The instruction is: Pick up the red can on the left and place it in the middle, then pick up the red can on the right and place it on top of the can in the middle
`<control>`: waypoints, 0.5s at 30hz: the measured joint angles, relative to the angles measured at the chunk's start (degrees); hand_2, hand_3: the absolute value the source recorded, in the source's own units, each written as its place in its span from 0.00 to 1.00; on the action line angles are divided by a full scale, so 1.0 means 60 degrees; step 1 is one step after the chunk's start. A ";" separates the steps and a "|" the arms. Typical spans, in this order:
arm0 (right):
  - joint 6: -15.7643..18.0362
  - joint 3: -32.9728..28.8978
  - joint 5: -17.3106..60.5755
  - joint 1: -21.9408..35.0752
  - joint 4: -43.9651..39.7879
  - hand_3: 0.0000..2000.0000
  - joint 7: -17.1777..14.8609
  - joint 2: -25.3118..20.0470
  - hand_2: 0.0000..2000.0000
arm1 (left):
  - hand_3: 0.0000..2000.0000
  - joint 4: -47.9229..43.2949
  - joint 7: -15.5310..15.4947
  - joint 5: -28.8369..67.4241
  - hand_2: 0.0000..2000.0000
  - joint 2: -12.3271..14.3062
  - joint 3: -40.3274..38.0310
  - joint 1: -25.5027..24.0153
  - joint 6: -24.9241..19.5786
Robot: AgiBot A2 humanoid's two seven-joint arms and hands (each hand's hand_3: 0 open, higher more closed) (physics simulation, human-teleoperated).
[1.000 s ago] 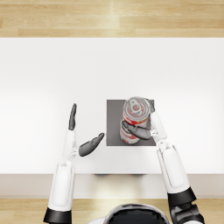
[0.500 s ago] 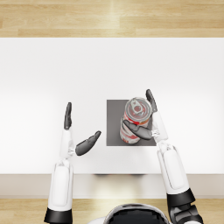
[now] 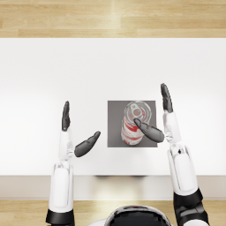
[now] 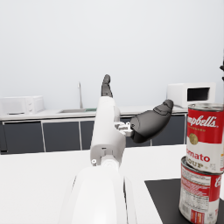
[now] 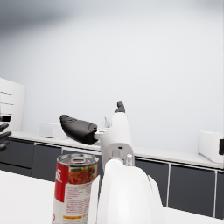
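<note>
Two red soup cans stand stacked on a dark square mat [image 3: 115, 111] in the middle of the white table. The upper can [image 3: 136, 111] [image 4: 204, 139] [image 5: 75, 189] sits upright on the lower can [image 3: 128, 135] [image 4: 199, 193]. My right hand [image 3: 166, 123] [image 5: 86, 127] is open just right of the stack, fingers straight and its thumb reaching across toward the cans; it grips nothing. My left hand [image 3: 69, 140] [image 4: 145, 120] is open left of the mat, well apart from the cans, and holds nothing.
The white table [image 3: 53, 70] spreads wide on both sides of the mat; its front edge [image 3: 110, 175] lies just under my forearms. A kitchen counter with a sink and microwave [image 4: 192, 93] stands far behind.
My right hand has let go of the upper can, straightened its fingers and drawn away to the right. The left hand has drifted slightly left. The stack has stayed put.
</note>
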 measured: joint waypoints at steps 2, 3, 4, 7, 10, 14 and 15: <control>-0.0012 -0.0355 -0.0001 -0.0010 0.0357 0.00 0.0005 -0.0028 0.00 | 0.00 -0.0206 0.0000 0.0000 0.00 0.0030 -0.0079 0.0116 0.0000; 0.0047 -0.0526 -0.0002 -0.0040 0.0532 0.00 0.0001 -0.0032 0.00 | 0.00 -0.0294 0.0000 0.0000 0.00 0.0044 -0.0147 0.0199 0.0000; 0.0160 -0.0714 -0.0002 -0.0085 0.0689 0.00 0.0923 -0.0031 0.00 | 0.00 -0.0371 0.0000 0.0000 0.00 0.0054 -0.0232 0.0302 0.0000; 0.0341 -0.1344 -0.0003 -0.0288 0.1016 0.00 0.2398 -0.0023 0.00 | 0.00 -0.0492 0.0000 -0.0001 0.00 0.0062 -0.0523 0.0594 0.0000; 0.0407 -0.2050 -0.0004 -0.0572 0.1246 0.00 0.2941 -0.0031 0.00 | 0.00 -0.0415 0.0000 -0.0001 0.00 0.0060 -0.0907 0.0730 0.0000; 0.0436 -0.2980 -0.0007 -0.0963 0.1257 0.00 0.3174 -0.0088 0.00 | 0.00 -0.0165 0.0000 -0.0002 0.00 0.0090 -0.1417 0.0630 0.0000; 0.0439 -0.3144 -0.0008 -0.1049 0.1223 0.00 0.3198 -0.0104 0.00 | 0.00 -0.0114 0.0000 -0.0003 0.00 0.0107 -0.1525 0.0561 0.0000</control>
